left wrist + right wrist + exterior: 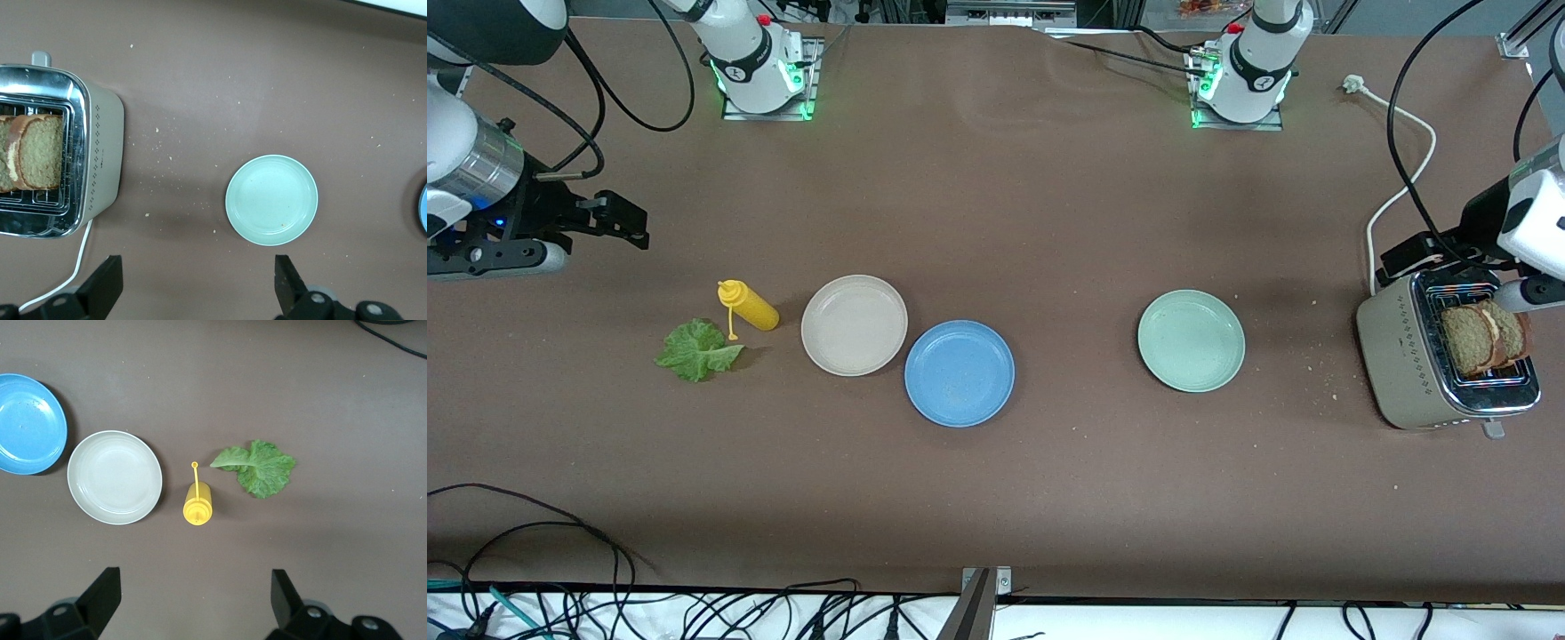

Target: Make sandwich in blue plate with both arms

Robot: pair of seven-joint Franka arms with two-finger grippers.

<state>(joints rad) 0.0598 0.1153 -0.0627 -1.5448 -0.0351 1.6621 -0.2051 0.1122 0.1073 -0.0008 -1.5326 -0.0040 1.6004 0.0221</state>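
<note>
The blue plate [959, 373] lies near the table's middle with nothing on it and also shows in the right wrist view [30, 423]. Two brown toast slices [1485, 336] stand upright in the toaster [1405, 364] at the left arm's end. A green lettuce leaf [696, 351] lies flat on the table at the right arm's end. My left gripper [1418, 256] hangs open beside the toaster, over bare table between toaster [100, 160] and mint plate, its fingertips [110, 270] wide apart. My right gripper [627, 222] hangs open above the table near the lettuce [260, 467], holding nothing.
A beige plate [854, 324] sits just beside the blue plate. A yellow squeeze bottle [749, 307] stands upright between lettuce and beige plate. A mint-green plate [1191, 340] sits toward the toaster. The toaster's white cord [1405, 178] runs toward the bases. Crumbs dot the table around the toaster.
</note>
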